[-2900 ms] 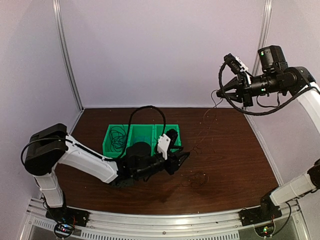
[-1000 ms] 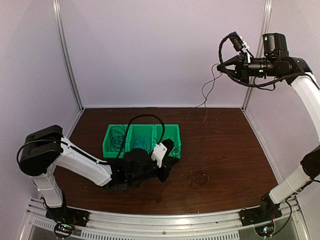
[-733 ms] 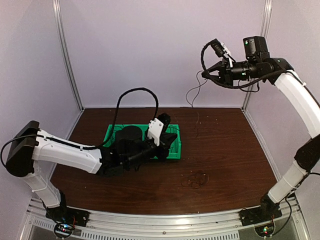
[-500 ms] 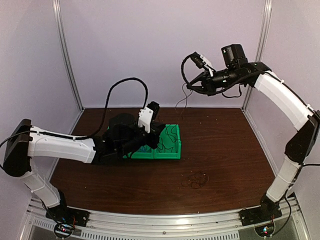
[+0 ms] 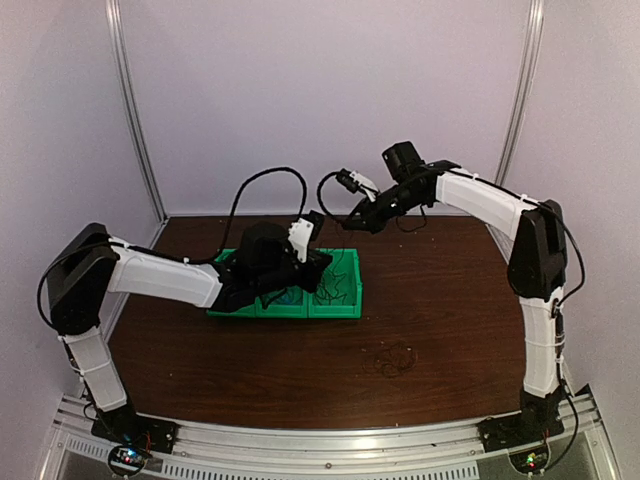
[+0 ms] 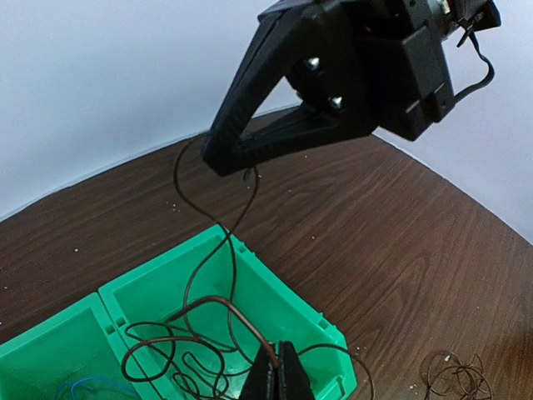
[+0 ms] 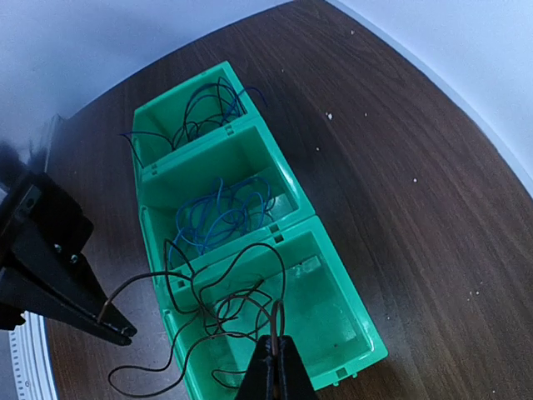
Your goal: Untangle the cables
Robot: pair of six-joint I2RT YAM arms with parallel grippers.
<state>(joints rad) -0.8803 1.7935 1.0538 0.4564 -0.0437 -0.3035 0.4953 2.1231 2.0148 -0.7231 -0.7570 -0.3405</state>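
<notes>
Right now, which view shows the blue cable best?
Right wrist: the blue cable lies coiled in the green bin's middle compartment, clearly visible. Left wrist catches only a sliver at its bottom edge; top external has the left arm covering it.

Both our arms have come in over the bin.
Our right gripper point(image 5: 347, 222), earlier high up by the right wall, has swung left and down to just above the green bin point(image 5: 335, 310). Our left gripper point(image 5: 320, 262) has moved across from in front of the bin to hang over it. The dark cable point(image 6: 241, 318) that dangled in mid-air now loops into the right-hand compartment.
</notes>
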